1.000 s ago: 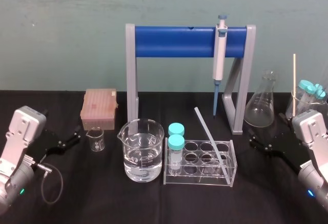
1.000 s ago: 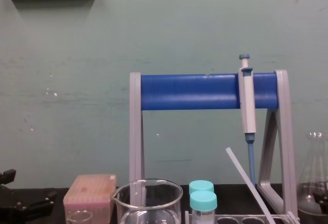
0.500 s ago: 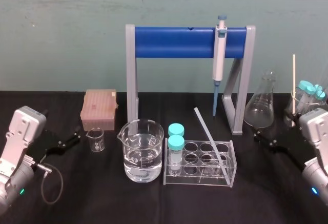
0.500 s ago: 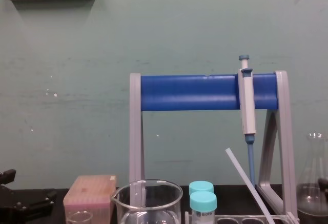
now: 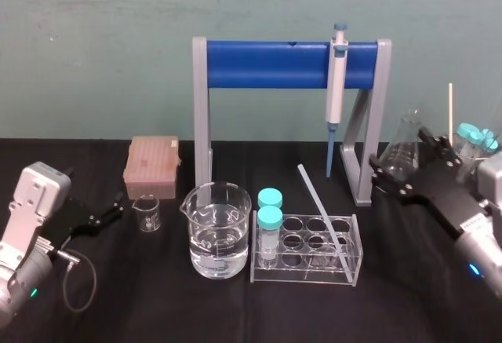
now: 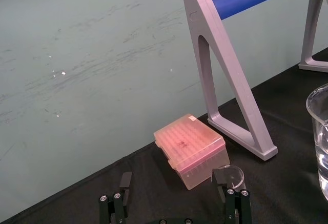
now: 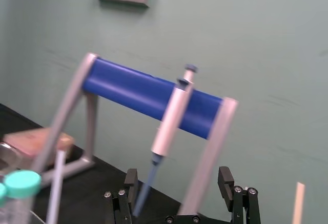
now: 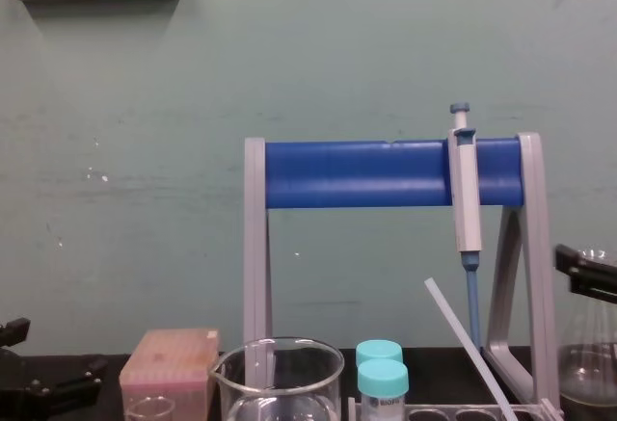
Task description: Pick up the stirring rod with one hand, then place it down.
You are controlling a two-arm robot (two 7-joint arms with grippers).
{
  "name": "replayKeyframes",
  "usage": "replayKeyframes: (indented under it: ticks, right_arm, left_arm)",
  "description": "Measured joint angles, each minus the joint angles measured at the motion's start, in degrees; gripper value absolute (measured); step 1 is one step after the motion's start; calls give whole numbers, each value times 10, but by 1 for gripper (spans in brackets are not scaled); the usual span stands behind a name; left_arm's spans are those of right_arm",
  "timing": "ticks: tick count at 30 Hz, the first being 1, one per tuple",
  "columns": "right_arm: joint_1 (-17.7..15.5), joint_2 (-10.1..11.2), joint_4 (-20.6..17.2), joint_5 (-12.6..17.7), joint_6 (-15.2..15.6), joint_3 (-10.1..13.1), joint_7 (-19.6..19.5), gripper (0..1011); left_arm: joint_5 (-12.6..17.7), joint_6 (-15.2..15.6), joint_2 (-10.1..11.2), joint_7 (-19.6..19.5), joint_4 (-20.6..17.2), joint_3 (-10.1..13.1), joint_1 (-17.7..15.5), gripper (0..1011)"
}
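Stirring rod [image 5: 321, 213] leans in rack [image 5: 306, 275], well left of right tool [image 5: 399, 155].

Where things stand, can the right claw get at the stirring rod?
Probably yes: the open right claw is raised, and the stirring rod leans free out of the tube rack. The stand's grey leg sits between them, so approach from the front.

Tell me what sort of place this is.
Probably a laboratory bench: a pipette hangs on a blue stand, a test-tube rack holds capped tubes, and a glass beaker of clear liquid stands beside it.
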Motion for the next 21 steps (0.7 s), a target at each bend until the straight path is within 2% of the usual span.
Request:
replayKeyframes:
  ticks: [5, 13, 21]
  right_arm:
    - [35, -19, 26, 36, 6, -13, 69, 1003]
    - [74, -42, 57, 58, 13, -40, 163, 1003]
    - [86, -57, 67, 70, 32, -55, 215, 1003]
  left_arm:
    - [0, 0, 0, 0, 0, 0, 0, 1000]
    - [0, 0, 0, 0, 0, 0, 0, 1000]
    - [0, 0, 0, 0, 0, 0, 0, 1000]
